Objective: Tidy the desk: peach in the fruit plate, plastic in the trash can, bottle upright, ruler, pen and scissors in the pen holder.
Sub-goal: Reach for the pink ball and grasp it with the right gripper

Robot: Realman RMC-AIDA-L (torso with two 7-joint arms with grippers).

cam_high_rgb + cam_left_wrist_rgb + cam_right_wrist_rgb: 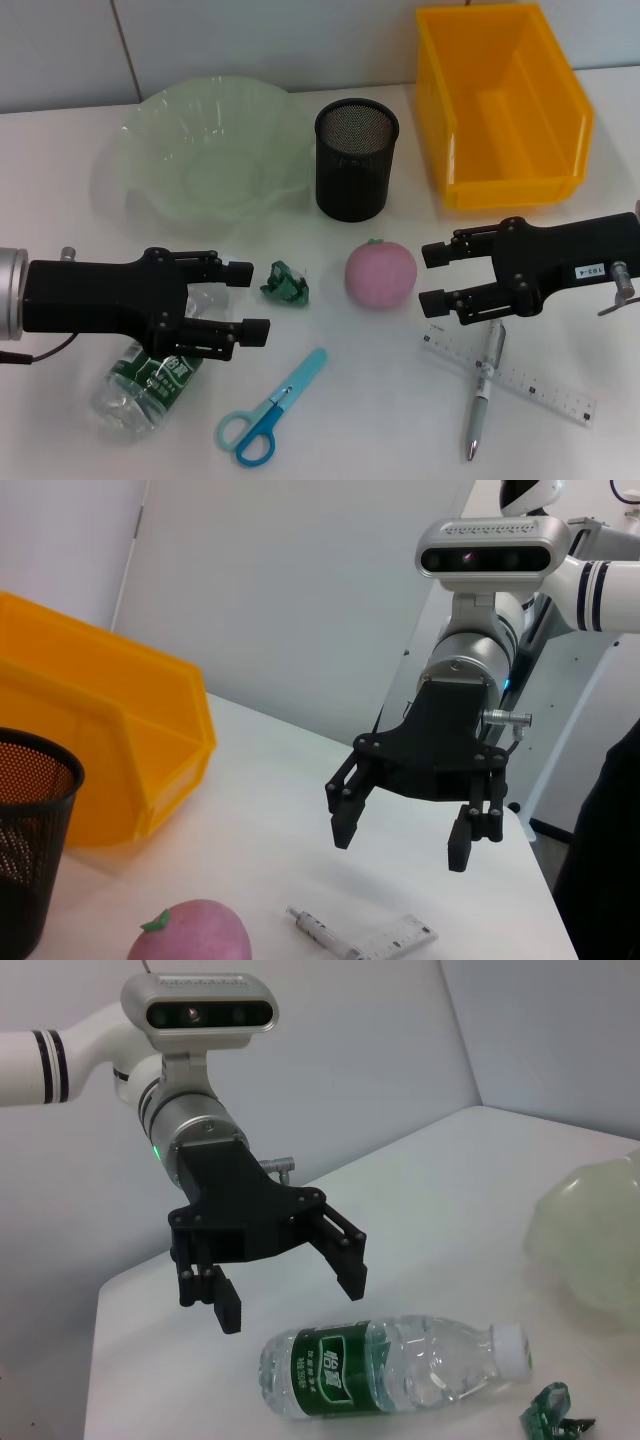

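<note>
Scissors (268, 411) nearest; bottle (150, 378) lying under open left end effector (248, 298).

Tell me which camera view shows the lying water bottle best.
The right wrist view: the bottle lies fully visible, label and white cap included. In the head view the left claw covers part of the bottle. The left wrist view does not show it.

I see the pink peach (381, 275) sitting just in front of the black mesh pen holder (356, 158). The green plastic scrap (286, 283) lies front-left of it, the bottle (148, 378) on its side farther left, blue scissors (271, 410) nearer me, and the pen (483, 388) crossing the clear ruler (510, 377) front-right.
</note>
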